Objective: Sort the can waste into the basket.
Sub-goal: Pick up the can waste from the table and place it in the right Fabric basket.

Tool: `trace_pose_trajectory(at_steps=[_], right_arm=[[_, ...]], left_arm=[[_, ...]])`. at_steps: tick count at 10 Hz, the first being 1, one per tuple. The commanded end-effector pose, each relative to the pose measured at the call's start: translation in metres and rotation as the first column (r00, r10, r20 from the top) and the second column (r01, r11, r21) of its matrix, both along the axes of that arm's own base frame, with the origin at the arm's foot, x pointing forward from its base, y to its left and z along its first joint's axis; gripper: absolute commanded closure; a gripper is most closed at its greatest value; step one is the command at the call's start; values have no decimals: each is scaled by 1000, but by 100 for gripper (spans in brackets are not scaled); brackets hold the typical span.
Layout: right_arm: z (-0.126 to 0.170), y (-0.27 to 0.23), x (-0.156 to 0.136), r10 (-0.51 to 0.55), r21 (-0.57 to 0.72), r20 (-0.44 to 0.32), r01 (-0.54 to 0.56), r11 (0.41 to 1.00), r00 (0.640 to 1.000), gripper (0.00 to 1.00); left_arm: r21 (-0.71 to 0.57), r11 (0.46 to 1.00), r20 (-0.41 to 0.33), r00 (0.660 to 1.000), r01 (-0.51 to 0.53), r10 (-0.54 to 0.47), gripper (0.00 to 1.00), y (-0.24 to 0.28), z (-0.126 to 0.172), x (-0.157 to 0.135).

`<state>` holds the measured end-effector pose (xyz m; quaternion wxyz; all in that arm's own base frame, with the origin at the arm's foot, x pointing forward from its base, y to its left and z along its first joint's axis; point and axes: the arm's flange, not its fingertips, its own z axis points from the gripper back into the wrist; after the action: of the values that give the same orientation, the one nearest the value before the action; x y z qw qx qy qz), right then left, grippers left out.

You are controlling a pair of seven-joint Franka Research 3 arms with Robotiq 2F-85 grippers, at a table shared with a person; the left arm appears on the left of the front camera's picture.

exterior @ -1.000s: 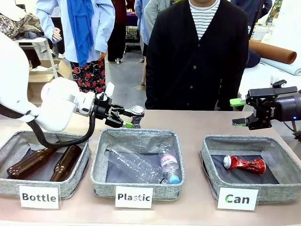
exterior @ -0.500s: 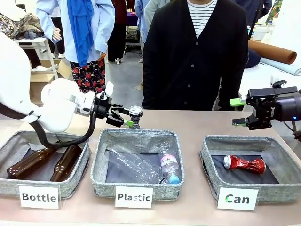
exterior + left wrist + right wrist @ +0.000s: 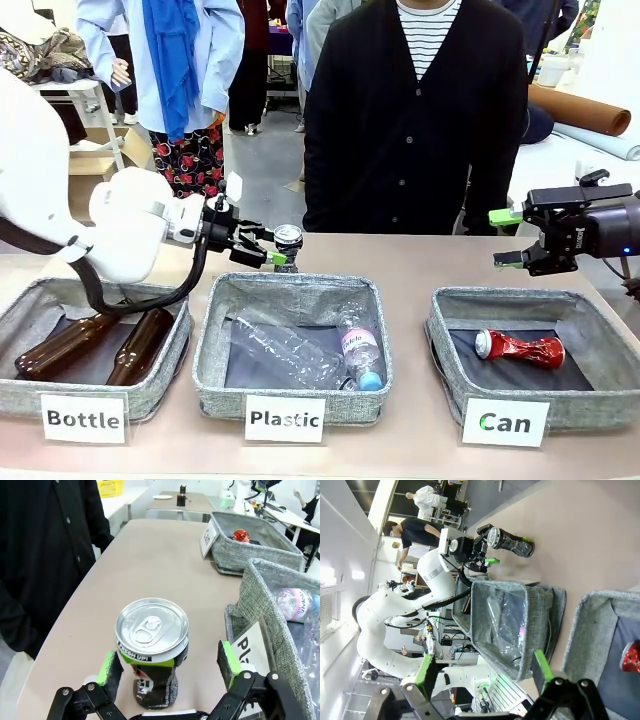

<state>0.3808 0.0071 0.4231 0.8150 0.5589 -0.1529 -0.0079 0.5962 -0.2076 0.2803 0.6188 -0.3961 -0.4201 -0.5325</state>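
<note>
A crushed silver-topped dark grey can (image 3: pixel 288 244) stands upright on the table behind the Plastic basket. My left gripper (image 3: pixel 264 250) is open and straddles it. In the left wrist view the can (image 3: pixel 151 647) sits between the green pads (image 3: pixel 108 666), nearer the left one, and neither pad presses on it. A crushed red can (image 3: pixel 520 348) lies inside the grey basket (image 3: pixel 440 335) labelled "Can" at the right. My right gripper (image 3: pixel 508 240) hovers open and empty above that basket's back left corner. The right wrist view shows the red can (image 3: pixel 632 657) and the dark can (image 3: pixel 507 540).
The Plastic basket (image 3: pixel 215 350) in the middle holds clear bottles. The Bottle basket (image 3: pixel 20 320) at the left holds two brown glass bottles, with my left arm above it. A person in a black cardigan (image 3: pixel 415 120) stands at the far edge.
My left gripper has edged slightly forward around the dark can, jaws still wide. The person has shifted a little to the left. The right arm has not moved.
</note>
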Motion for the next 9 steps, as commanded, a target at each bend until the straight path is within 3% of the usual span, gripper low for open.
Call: trace_pose_trajectory(at_steps=[1, 2, 3, 4, 5, 6, 9], right_arm=[[1, -1, -1, 5, -5, 4, -5, 1000, 1000, 0], [1, -1, -1, 5, -5, 4, -5, 1000, 1000, 0], [1, -1, -1, 5, -5, 4, -5, 1000, 1000, 0], [1, -1, -1, 5, -5, 4, -5, 1000, 1000, 0], [1, -1, -1, 5, -5, 4, -5, 1000, 1000, 0], [1, -1, -1, 5, -5, 4, -5, 1000, 1000, 0], [1, -1, -1, 5, -5, 4, -5, 1000, 1000, 0]], left_arm=[[-39, 999, 4, 1000, 3, -3, 0, -13, -5, 4], [-58, 998, -29, 1000, 7, -8, 0, -16, -5, 4], [-76, 997, -38, 999, 33, -36, 24, -17, -6, 2], [-91, 995, -58, 997, 41, -46, 60, -17, -6, 4], [-103, 994, -56, 997, 40, -45, 84, -17, -5, 4], [-101, 994, -52, 998, 38, -44, 100, -17, -4, 4], [-120, 992, -36, 999, 26, -30, 97, -11, 0, 11]])
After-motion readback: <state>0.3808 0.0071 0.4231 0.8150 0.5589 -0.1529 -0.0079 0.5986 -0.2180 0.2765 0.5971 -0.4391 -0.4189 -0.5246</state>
